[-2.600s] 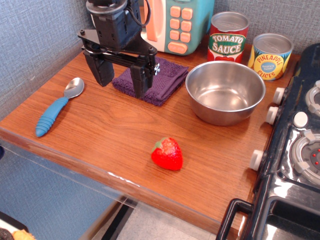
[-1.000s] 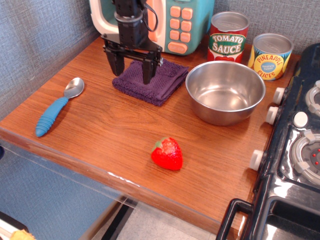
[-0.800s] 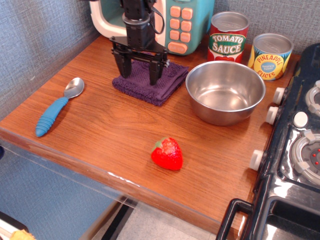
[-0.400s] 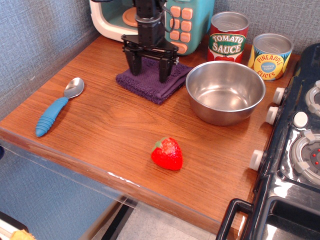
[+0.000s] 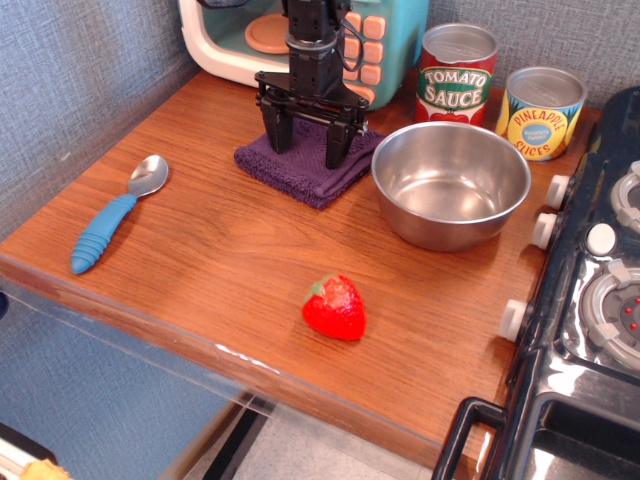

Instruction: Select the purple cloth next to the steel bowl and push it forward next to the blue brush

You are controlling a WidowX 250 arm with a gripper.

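On my feed, a red toy strawberry [image 5: 334,307] lies on the wooden tabletop [image 5: 230,250], toward the front edge and well apart from everything else. At the back I see a tomato sauce can [image 5: 456,72] standing upright, and just beside it, to the right, a pineapple slices can [image 5: 540,112], also upright. Behind them runs a grey textured wall [image 5: 70,60]. A teal and cream toy microwave [image 5: 375,40] with pink buttons sits in the back corner. Along the right edge I make out a black toy stove [image 5: 595,290] with white knobs facing the tabletop.
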